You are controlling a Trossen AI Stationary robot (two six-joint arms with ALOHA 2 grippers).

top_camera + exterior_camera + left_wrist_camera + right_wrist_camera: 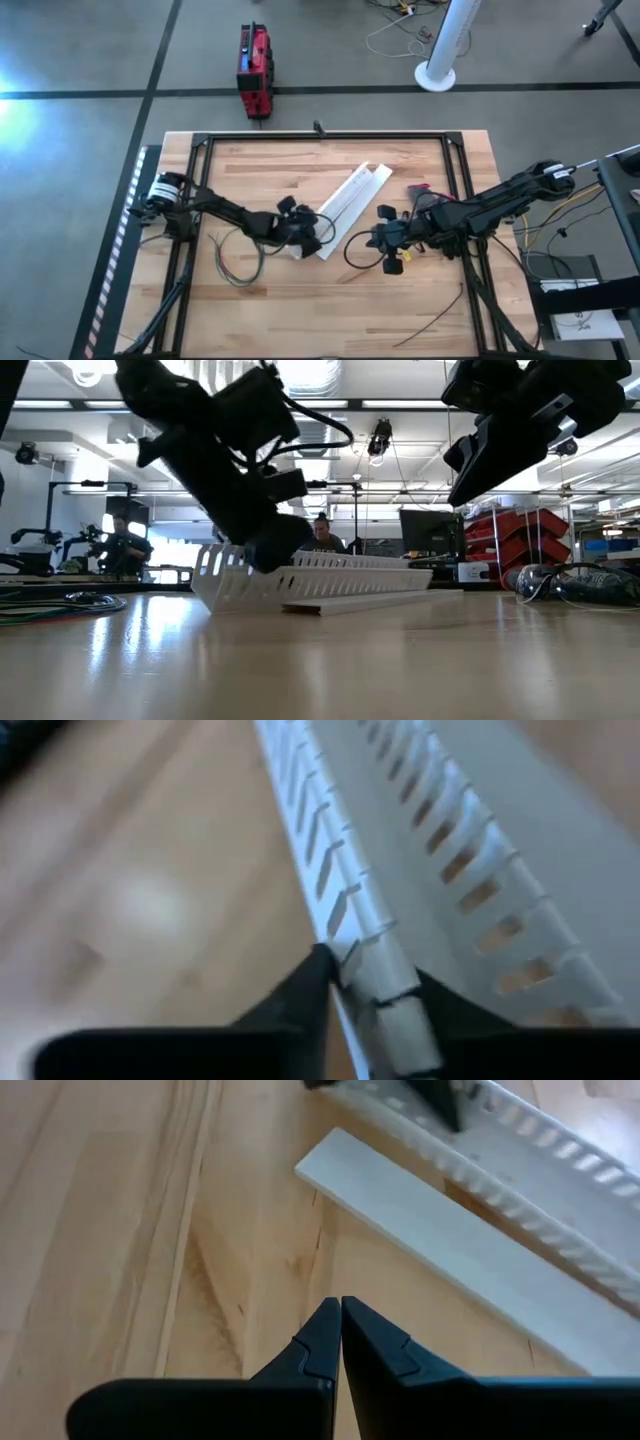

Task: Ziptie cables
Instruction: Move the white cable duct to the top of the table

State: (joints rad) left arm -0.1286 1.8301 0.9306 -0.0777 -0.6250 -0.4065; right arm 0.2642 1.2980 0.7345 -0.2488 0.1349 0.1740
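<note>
1. Ceiling lights [320, 375] are shining bright in the low view.
2. Glare is streaking the table [150, 630].
3. Left wrist view is blurring heavily; cable duct [450, 850] is looking soft.

A grey floor [80, 60] crossed by dark lines surrounds the wooden table [300, 290]. A red case [255, 70] and white fan base [436, 75] stand there. Ceiling lights [420, 403], monitors [432, 532], red bins [525, 535] and 2 seated people fill the room.

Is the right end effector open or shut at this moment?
Shut: the right end effector has its fingertips touching, with nothing between them, above the bare table.
</note>
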